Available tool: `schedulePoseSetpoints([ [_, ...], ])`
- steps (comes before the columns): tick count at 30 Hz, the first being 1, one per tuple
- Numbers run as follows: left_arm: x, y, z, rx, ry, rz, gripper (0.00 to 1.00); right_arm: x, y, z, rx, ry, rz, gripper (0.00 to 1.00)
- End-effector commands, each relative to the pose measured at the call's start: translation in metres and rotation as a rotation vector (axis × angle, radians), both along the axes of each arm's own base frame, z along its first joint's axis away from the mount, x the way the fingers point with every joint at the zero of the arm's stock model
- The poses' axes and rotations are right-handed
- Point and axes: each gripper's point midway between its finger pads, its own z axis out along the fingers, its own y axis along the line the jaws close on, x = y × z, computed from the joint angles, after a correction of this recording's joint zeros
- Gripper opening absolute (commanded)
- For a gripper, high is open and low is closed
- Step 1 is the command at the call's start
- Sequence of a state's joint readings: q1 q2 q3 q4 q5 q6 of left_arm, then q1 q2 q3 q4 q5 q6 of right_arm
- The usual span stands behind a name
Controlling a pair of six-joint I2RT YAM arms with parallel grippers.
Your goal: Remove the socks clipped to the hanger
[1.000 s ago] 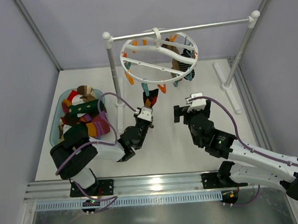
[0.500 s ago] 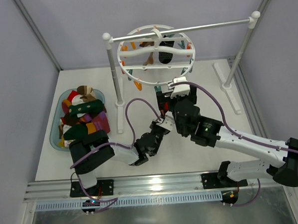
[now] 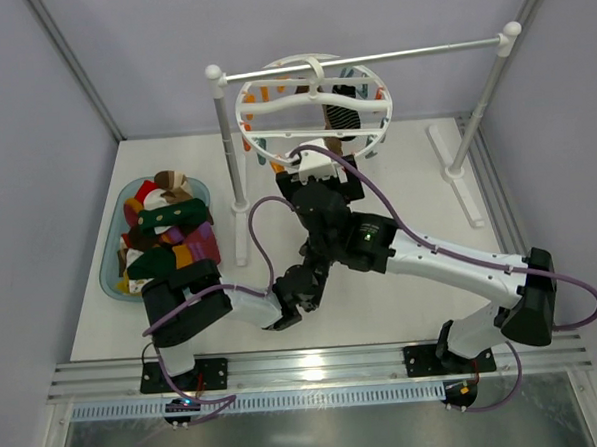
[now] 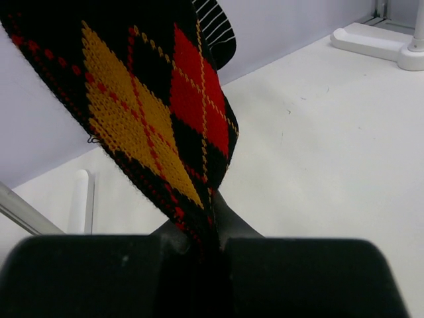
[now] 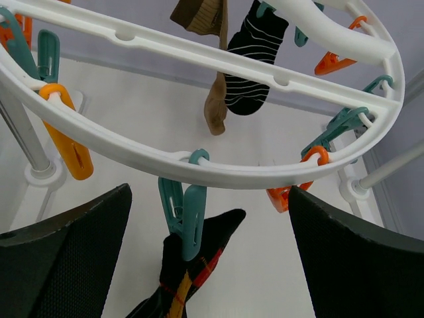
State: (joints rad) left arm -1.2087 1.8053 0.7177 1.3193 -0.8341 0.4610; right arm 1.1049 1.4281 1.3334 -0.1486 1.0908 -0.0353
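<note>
Tray [image 3: 109, 275] of loose socks [image 3: 164, 236] sitting at the table's [image 3: 404, 318] left edge, left gripper [image 4: 212, 246] clenching the diamond sock [image 4: 152, 112] hanging from a teal clip [image 5: 182, 218], right gripper [image 5: 209, 199] gaping wide under the hanger's [image 5: 218, 169] near rim, striped sock [image 5: 255, 59] and brown sock [image 5: 215, 99] dangling behind.

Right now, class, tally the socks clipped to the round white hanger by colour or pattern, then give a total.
brown sock: 1
black-and-white striped sock: 1
red-and-orange diamond sock: 1
Total on the hanger: 3
</note>
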Motion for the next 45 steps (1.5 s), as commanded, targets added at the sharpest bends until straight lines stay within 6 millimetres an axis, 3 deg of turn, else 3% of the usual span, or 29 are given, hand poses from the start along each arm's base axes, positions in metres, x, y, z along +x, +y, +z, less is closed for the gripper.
schedulePoseSetpoints([
  [1, -0.004, 0.003, 0.043, -0.177, -0.095, 0.003, 0.00, -0.004, 0.002, 0.009, -0.017, 0.001, -0.052, 0.99],
  [10, -0.007, -0.001, 0.039, -0.162, -0.096, -0.009, 0.00, 0.000, 0.003, -0.007, -0.108, 0.023, -0.203, 0.91],
  [18, -0.010, -0.005, 0.039, -0.168, -0.095, -0.027, 0.00, -0.005, 0.004, -0.005, -0.129, 0.008, -0.265, 0.75],
  [24, -0.011, -0.006, 0.038, -0.166, -0.093, -0.031, 0.00, -0.004, 0.006, -0.017, -0.179, 0.023, -0.296, 0.59],
  [31, -0.012, -0.006, 0.039, -0.168, -0.094, -0.034, 0.00, -0.004, 0.006, -0.020, -0.195, 0.026, -0.300, 0.53],
  [34, -0.012, -0.006, 0.039, -0.171, -0.094, -0.034, 0.00, -0.003, 0.006, -0.019, -0.199, 0.024, -0.302, 0.44],
  [38, -0.013, -0.007, 0.038, -0.165, -0.094, -0.035, 0.00, -0.004, 0.004, -0.017, -0.205, 0.009, -0.319, 0.04],
  [45, -0.012, -0.007, 0.036, -0.157, -0.092, -0.026, 0.00, -0.004, 0.000, -0.009, -0.194, -0.010, -0.332, 0.04],
])
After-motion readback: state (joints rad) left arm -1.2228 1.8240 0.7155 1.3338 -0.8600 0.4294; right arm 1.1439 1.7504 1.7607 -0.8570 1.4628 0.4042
